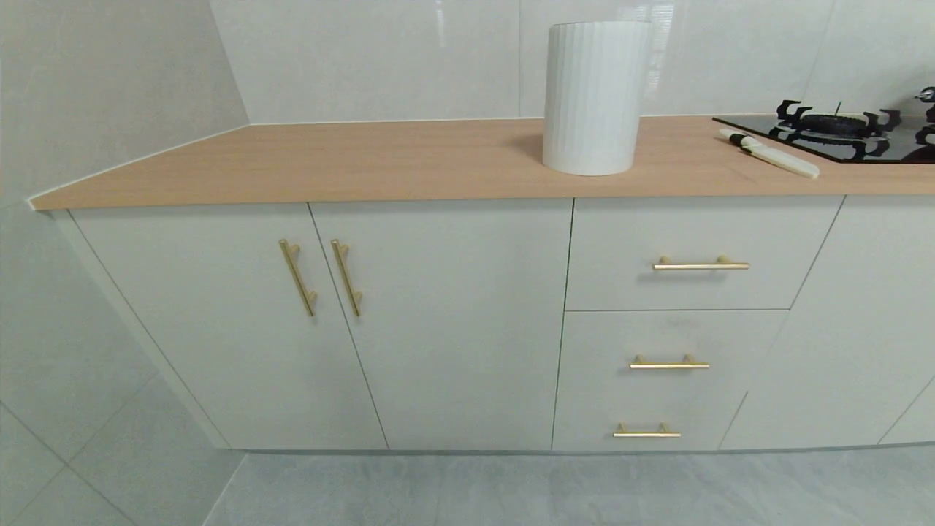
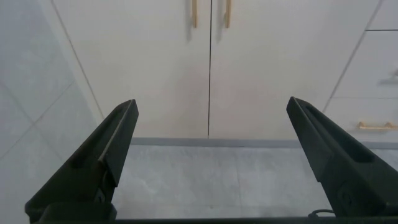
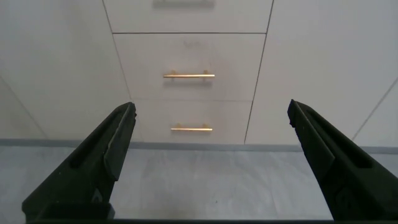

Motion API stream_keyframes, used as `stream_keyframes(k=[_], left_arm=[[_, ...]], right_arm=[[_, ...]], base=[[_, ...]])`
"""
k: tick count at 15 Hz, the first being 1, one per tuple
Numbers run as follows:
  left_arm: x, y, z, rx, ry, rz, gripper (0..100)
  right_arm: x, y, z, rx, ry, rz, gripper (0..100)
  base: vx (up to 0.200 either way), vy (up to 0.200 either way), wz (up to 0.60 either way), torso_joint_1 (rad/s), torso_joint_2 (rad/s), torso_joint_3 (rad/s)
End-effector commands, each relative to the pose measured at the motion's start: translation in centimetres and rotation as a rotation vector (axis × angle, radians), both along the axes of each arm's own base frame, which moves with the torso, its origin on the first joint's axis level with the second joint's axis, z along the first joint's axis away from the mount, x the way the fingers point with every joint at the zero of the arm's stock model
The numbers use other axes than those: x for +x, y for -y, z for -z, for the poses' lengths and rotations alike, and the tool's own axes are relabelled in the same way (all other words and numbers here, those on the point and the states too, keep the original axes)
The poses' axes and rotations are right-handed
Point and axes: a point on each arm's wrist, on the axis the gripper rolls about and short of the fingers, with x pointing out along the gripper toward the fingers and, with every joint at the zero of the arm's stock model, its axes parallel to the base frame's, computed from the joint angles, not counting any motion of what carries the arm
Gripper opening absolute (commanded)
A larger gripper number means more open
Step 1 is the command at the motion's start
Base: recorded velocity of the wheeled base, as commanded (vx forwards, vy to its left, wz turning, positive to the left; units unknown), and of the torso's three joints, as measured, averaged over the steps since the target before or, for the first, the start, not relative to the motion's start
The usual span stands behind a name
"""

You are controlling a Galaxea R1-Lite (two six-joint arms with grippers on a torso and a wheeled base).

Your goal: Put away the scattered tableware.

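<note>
Knife (image 1: 768, 153) flat on the tabletop (image 1: 365, 161) toward its right end, pale blade end turned to the front edge, dark-banded handle end just beside the front left corner of the stove (image 1: 833, 126).

Pale cupboard (image 1: 453, 329) under the wooden tabletop: two doors (image 1: 219, 329) on the left, shut, and a stack of three drawers (image 1: 679, 241) to their right, also shut. Grey tiled floor (image 1: 511, 489) in front of it.

Black glass stove set into the right rear of the tabletop, dark burner grate on top.

White ribbed jar (image 1: 595, 98) upright, right of the tabletop's middle, close to the front edge, near the knife but apart from it.

Left pincer (image 2: 211, 106) low before the two doors, fingers spread wide, nothing between them. Right pincer (image 3: 210, 107) low before the two lower drawers, fingers likewise wide apart and empty.

Gold bar handles (image 1: 297, 277): an upright pair where the doors meet, one level bar on each drawer.
</note>
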Motion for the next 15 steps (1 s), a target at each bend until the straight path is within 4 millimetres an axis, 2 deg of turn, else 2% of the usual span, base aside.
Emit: stream_keyframes(k=[1, 8, 14, 15], left_arm=[[0.00, 0.00, 0.01, -0.001, 0.000, -0.001, 100], [0.00, 0.00, 0.01, -0.001, 0.000, -0.001, 100], [0.00, 0.00, 0.01, 0.001, 0.000, -0.001, 100], [0.01, 0.00, 0.01, 0.000, -0.002, -0.001, 100]], right_arm=[[0.01, 0.00, 0.00, 0.000, -0.002, -0.001, 100], [0.01, 0.00, 0.00, 0.000, -0.002, -0.001, 100], [0.01, 0.00, 0.00, 0.000, -0.002, -0.001, 100], [0.01, 0.00, 0.00, 0.000, -0.002, -0.001, 100]], base=[[0.200, 0.000, 0.00, -0.002, 0.00, -0.007], [0.200, 0.000, 0.00, 0.002, 0.00, 0.002], [0.000, 0.000, 0.00, 0.000, 0.00, 0.000], [0.000, -0.200, 0.00, -0.002, 0.01, 0.007]])
